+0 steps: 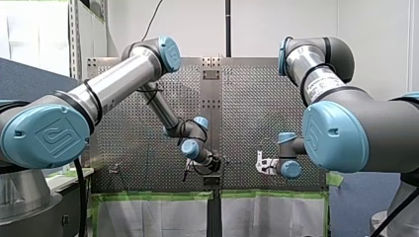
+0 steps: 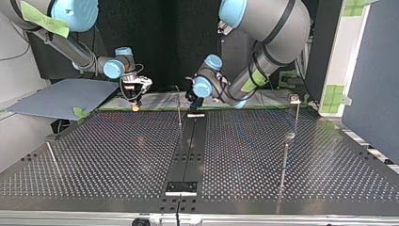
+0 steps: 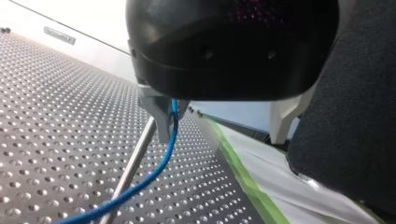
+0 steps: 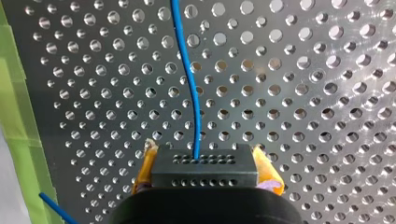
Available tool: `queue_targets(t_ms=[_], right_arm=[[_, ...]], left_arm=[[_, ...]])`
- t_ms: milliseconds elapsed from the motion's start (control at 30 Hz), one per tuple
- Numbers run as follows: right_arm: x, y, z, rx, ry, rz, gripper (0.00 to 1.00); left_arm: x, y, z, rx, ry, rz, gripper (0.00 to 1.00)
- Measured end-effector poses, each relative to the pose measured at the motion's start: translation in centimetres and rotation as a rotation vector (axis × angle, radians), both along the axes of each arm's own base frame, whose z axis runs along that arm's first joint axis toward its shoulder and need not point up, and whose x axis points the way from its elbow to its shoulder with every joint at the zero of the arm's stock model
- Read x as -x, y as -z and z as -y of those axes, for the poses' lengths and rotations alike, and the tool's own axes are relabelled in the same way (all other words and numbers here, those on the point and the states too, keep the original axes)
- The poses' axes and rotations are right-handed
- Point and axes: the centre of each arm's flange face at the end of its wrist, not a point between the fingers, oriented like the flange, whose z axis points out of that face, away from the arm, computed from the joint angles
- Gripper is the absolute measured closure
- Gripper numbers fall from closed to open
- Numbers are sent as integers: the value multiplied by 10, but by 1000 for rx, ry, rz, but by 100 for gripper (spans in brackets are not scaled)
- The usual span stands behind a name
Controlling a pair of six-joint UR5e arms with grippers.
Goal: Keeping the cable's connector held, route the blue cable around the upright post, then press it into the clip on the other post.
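My right gripper (image 4: pixel 204 154) is clamping its yellow pads (image 4: pixel 268 170) on both sides of the black perforated block connector (image 4: pixel 205 173). In the top view it is sitting to the left of the thin upright metal post (image 2: pixel 179 112), apart from it. The thin blue cable (image 4: pixel 189 79) is leaving the connector's front face and running straight ahead of that gripper. Its long axis is lying along the gripper's reach, with a slight bend.

My left gripper (image 3: pixel 223 140) is hanging just beside the post, on its other side. Its two fingers are standing well apart, closed on nothing. The cable is running down the inner face of one finger (image 3: pixel 159 119), then slanting away across the front of the post. I cannot tell whether cable and post are touching.

A strip of green tape (image 3: pixel 243 172) is running along the edge of the perforated metal table (image 2: pixel 117 155), close behind the post and both grippers, so room is tight there. On the post's near side in the top view, the perforated plate is stretching wide and open. A second metal post topped with a clip (image 2: pixel 296 115) is standing well off from the first post, at that view's right beyond my left arm.
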Motion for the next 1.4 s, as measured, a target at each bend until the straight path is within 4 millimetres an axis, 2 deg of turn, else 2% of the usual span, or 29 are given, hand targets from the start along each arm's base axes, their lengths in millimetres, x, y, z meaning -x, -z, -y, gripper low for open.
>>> queue_targets(t_ms=[167, 467, 767, 1000, 1400], right_arm=[[-1, 0, -1, -1, -3, 0, 100], [-1, 0, -1, -4, -3, -1, 100], [-2, 1, -2, -5, -2, -1, 100], [-2, 1, -2, -5, -3, -1, 100], [-2, 1, -2, -6, -6, -1, 100]], left_arm=[[7, -4, -8, 4, -5, 14, 1], [17, -9, -7, 7, 8, 17, 4], [26, -14, -1, 16, 27, 25, 4], [38, -10, 7, 23, 51, 31, 4], [43, -10, 16, 33, 67, 47, 4]])
